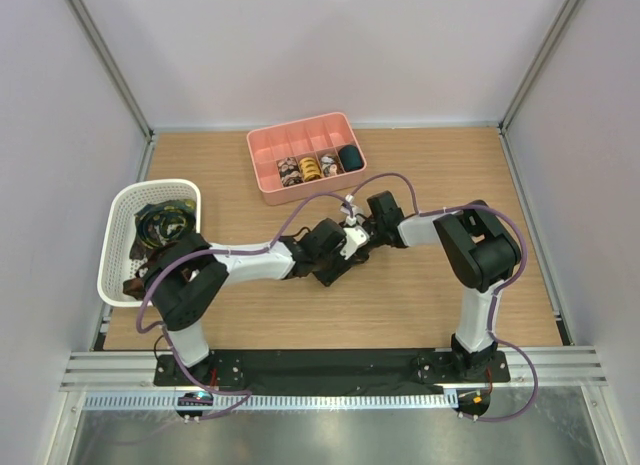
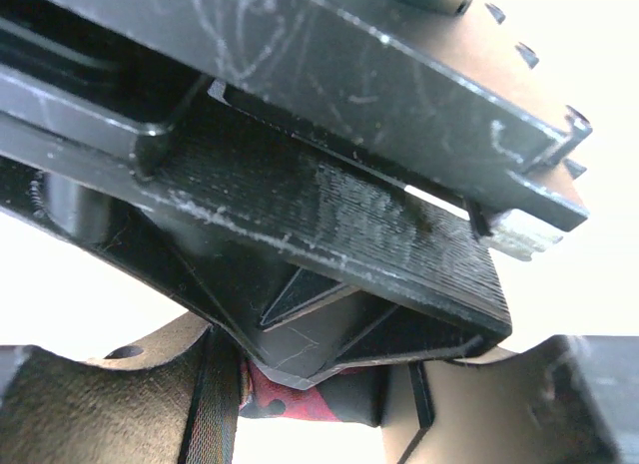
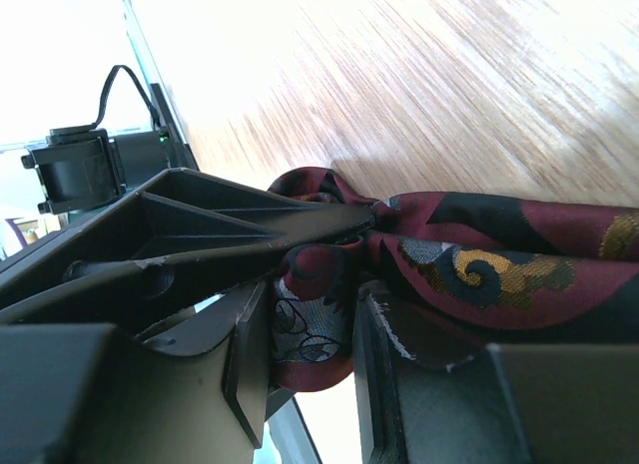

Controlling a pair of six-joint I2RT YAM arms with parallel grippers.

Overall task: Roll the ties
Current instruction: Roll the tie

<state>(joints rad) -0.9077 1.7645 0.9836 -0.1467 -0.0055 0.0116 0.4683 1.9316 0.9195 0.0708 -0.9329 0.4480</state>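
The right gripper (image 3: 310, 334) clamps a dark red fabric necktie with gold and grey scroll prints (image 3: 479, 254) just above the middle of the wooden table (image 1: 440, 175). It meets the left gripper (image 1: 334, 253) there. The left gripper's jaws pinch the cloth too.

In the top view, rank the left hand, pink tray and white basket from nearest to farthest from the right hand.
1. The left hand: immediately left, meeting the right hand at the dark red tie that the right hand grips.
2. The pink tray: behind, toward the back wall.
3. The white basket: far off to the left.
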